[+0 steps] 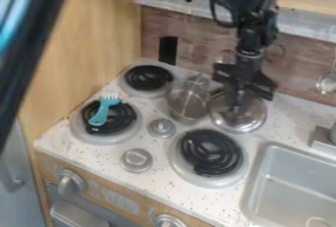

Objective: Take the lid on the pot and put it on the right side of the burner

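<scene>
- Lid [250,121]: off the pot [186,104], just beside it at about 4 o'clock, and at 1 o'clock of the near burner [210,152].
- Gripper [241,104]: hangs right over lid's middle, near contact. Can't tell if it's gripping or not.
- Step, my guess: pick-up or set-down at lid; uncover part looks done.
- Which burner is meant: unclear.
- Next, if held: ease lid down flat on whichever burner is meant, let go, lift away.
- If not held: get a grip at the middle first.
- Risk: lid rim knocking pot at 9 o'clock.
</scene>
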Controlling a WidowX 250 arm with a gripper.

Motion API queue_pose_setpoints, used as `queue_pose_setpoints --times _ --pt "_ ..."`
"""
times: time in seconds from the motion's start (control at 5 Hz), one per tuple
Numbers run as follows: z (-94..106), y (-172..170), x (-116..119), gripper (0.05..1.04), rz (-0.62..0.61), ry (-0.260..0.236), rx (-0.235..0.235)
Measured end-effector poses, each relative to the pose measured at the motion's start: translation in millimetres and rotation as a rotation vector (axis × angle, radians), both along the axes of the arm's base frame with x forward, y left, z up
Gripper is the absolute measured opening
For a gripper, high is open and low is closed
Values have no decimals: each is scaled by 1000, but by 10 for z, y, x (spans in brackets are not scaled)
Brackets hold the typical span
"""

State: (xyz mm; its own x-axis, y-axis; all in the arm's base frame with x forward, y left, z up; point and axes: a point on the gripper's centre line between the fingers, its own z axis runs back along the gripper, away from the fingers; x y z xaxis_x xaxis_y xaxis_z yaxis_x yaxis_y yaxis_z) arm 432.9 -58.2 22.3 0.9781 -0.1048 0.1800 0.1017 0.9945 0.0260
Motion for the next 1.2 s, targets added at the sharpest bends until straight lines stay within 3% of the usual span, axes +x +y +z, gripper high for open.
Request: queue_pose_setpoints --times 0.2,0.6,1.2 --pt "-113 226 -106 238 31 47 33" --pt "-499 361 -229 238 30 155 111" --pt "-639 341 -525 237 -14 203 138"
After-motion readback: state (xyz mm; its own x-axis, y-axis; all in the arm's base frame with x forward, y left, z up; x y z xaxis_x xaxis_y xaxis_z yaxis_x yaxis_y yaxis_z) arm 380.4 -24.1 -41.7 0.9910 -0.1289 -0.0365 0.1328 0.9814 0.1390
